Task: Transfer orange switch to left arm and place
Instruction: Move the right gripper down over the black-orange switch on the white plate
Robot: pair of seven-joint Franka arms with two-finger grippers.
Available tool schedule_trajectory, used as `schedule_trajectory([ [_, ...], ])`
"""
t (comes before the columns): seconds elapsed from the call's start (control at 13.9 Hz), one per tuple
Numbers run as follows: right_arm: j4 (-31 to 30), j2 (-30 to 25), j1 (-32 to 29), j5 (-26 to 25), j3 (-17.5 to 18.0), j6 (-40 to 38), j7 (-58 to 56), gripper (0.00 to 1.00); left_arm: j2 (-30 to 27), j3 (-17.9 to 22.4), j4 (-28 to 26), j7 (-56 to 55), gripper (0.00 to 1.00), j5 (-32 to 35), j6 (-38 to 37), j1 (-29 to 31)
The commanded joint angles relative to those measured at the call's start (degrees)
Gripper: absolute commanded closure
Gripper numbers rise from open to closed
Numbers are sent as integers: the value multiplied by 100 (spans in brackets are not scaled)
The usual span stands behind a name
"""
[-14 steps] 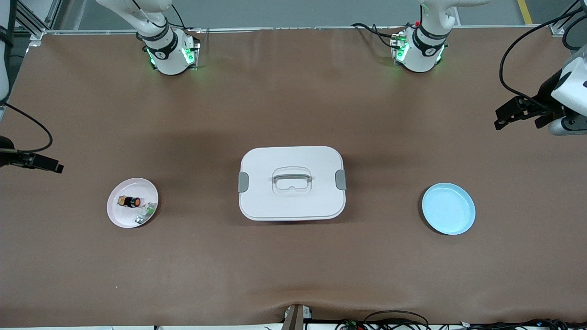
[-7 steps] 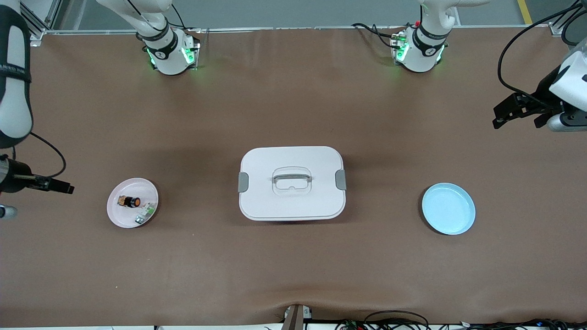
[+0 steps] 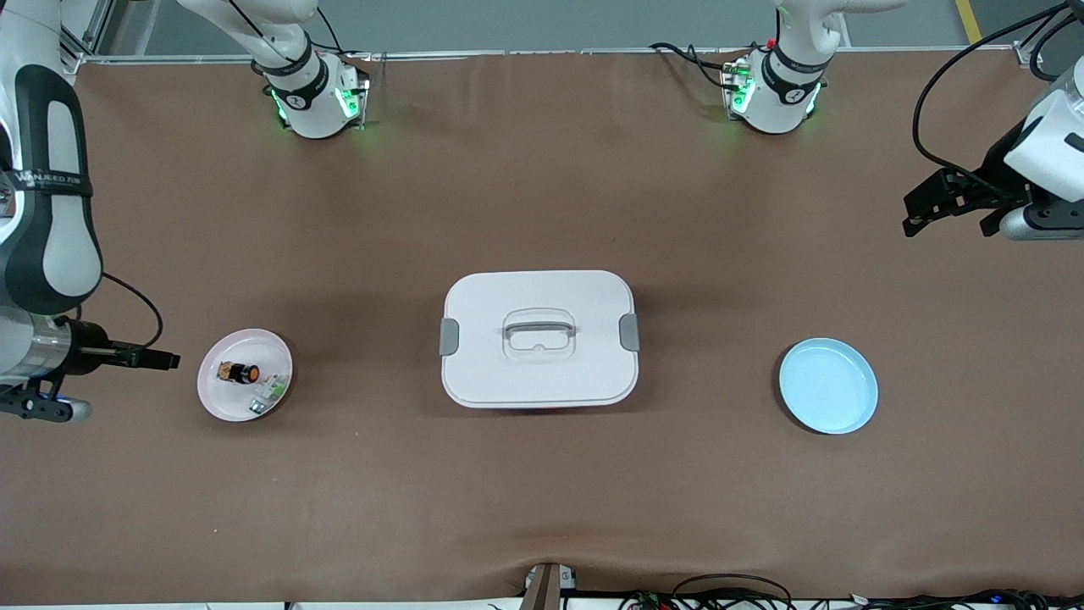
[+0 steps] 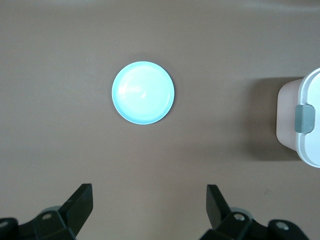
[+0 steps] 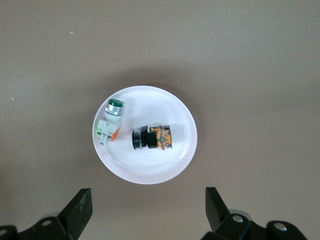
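Brown table [image 3: 542,491], right arm [image 3: 47,195] lettering unreadable

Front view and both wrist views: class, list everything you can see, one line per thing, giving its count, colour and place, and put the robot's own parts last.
Orange switch: one, black with an orange face, lying on the pink plate.
Green-and-white component: one, beside the switch on the same plate.
Pink plate: one, toward the right arm's end of the table.
Box: one, white with grey latches, mid-table, lid on.
Blue plate: one, light blue, toward the left arm's end.
Table: one, brown.
Right gripper: one, black, open, above the table beside the pink plate.
Left gripper: one, black, open, above the table's left-arm end.
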Motion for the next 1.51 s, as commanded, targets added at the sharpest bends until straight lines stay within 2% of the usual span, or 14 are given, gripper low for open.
schedule_trajectory([
  [0.0,-549,-16,21,95,19,662,47,0,45,8,127,84,0,-71,-92,3],
  [0.36,-1324,115,64,95,19,1718,3,0,88,17,109,84,0,-71,-83,73],
  [0.72,-1343,502,108,95,28,1965,-32,0,177,70,127,111,0,-10,-83,117],
  [1.44,-1360,705,152,95,28,2353,-541,0,291,70,135,111,0,-27,-74,284],
])
